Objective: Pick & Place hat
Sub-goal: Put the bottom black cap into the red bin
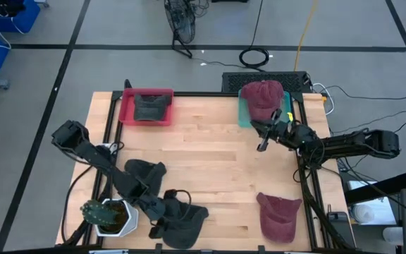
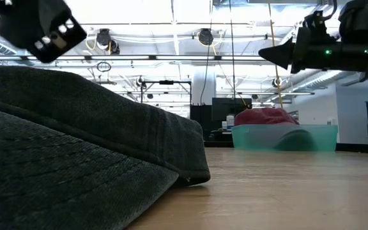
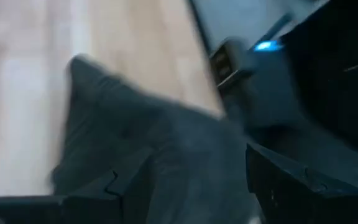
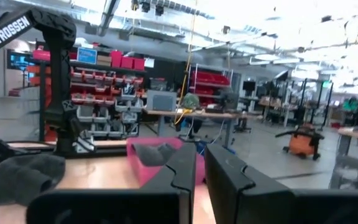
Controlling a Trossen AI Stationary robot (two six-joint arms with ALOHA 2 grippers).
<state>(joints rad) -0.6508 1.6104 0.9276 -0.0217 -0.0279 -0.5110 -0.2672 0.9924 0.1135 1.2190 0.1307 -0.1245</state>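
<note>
Three hats were spread over the desk [image 1: 210,152], two dark and one maroon, and two more sat in bins along the far edge. My left hand [image 1: 162,224] was low at the near left, fingers spread wide over the dark hat [image 1: 182,215] lying there; in the left wrist view that hat [image 3: 148,149] filled the gap between my fingers [image 3: 303,186], so I judged I had either just let go of it or was lining up to take it. A second dark hat [image 1: 145,171] lay just beyond it, near the potted plant [image 1: 108,215].

My right hand [image 1: 261,144] hung above the desk by the far right, fingers nearly together and holding nothing, just beside the teal bin [image 1: 244,113] that carried a maroon hat [image 1: 263,97]. The red bin [image 1: 146,107] at the far left held a dark hat, which suggested sorting by colour. Another maroon hat [image 1: 279,215] waited at the near right.
</note>
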